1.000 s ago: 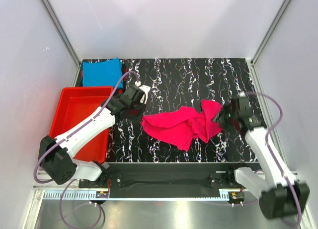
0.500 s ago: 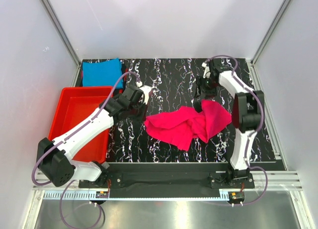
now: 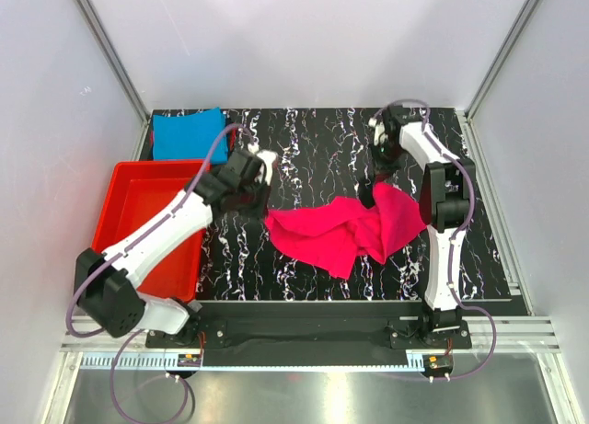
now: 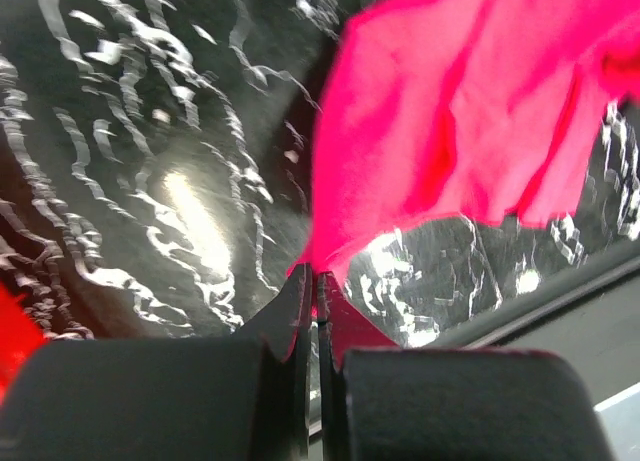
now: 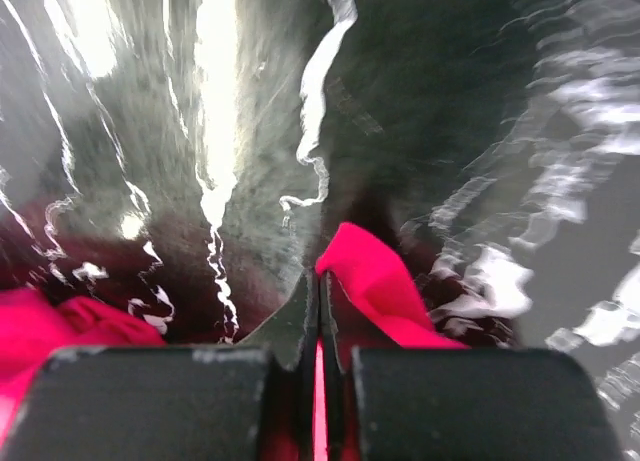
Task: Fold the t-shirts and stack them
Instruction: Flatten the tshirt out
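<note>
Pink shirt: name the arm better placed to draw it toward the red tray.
Left, likely: the left arm's jaws grip the pink shirt corner nearest the red tray; the right arm's jaws pinch the far corner.

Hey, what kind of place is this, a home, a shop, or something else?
Probably a robot test booth: plain white walls box in a black marbled table, a left arm and a right arm are bolted at its edge, with a pink shirt between them.

Black marbled surface (image 3: 317,139) is lying bare at back centre, leaving passing room. Rigid red plastic tray (image 3: 129,199) is blocking the left side; crumpled magenta cloth shirt (image 3: 327,235) is spreading across the middle; folded turquoise cloth shirt (image 3: 189,134) is filling the back-left corner.
</note>
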Robot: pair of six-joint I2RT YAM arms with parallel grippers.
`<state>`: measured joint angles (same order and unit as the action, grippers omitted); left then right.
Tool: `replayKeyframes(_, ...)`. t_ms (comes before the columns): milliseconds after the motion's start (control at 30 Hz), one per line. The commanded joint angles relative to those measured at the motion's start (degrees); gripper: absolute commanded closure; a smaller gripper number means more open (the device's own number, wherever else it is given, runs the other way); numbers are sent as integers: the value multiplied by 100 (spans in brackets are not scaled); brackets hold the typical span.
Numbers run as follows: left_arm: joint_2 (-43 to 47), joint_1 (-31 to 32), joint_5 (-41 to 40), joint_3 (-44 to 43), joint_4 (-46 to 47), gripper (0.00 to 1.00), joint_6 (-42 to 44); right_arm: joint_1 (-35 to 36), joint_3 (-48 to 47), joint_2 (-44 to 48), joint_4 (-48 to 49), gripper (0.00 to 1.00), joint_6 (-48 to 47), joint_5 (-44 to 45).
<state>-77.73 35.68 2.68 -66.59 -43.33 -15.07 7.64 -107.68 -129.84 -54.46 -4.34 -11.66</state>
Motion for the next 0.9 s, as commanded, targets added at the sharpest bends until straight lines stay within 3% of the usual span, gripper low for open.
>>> replayKeyframes(0, -101, -447, -450, -1211, 80, 100, -277, -43, -1225, 712, 14, 100, 398, 883)
replayKeyframes(33, -171, -587, -635, -1529, -86, 100, -312, -52, -1429, 845, 31, 100, 564, 1459)
replayKeyframes(200, -505, -1203, -892, -3672, -658, 100, -278, -166, -1906, 2100, 566, 100, 777, 2475)
replayKeyframes(333, -506, -1257, -778, -4143, -993, 100, -93, -210, -1416, 2972, 1024, 100, 505, 2879)
replayKeyframes(467, 55, -1257, -330, -3153, -704, 100, -119, -228, -230, 3824, 1262, 100, 582, 3195)
replayKeyframes(500, 396, -1257, -51, -2523, -494, 100, -110, -263, 260, 4104, 1114, 100, 714, 3353)
replayKeyframes(700, 1479, -1248, 786, -208, -88, 100, 13, -544, 2825, 5082, 875, 100, 2436, 3645)
replayKeyframes(867, 1902, -1257, 261, 786, -149, 100, 39, -605, 4524, 5907, 1621, 100, 3132, 3047)
